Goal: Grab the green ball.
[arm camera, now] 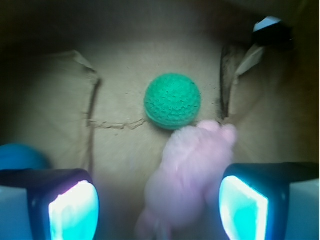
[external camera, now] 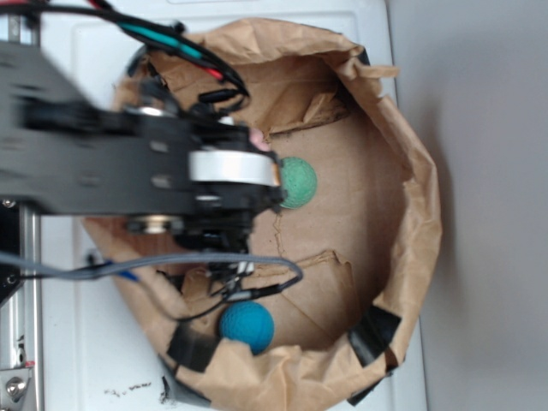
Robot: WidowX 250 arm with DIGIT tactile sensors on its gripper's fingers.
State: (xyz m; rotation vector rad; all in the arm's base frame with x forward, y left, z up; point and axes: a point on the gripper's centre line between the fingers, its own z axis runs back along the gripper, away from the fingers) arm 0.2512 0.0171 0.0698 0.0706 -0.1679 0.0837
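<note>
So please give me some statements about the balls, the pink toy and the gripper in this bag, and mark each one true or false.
1. The gripper is open. True.
2. The green ball is held between the fingers. False: it lies on the cardboard floor, beyond the fingertips.
3. The pink plush toy lies between the fingers, nearer than the green ball. True.
4. The blue ball touches the green ball. False: they lie well apart.
5. Everything sits inside a brown paper bag. True.
</note>
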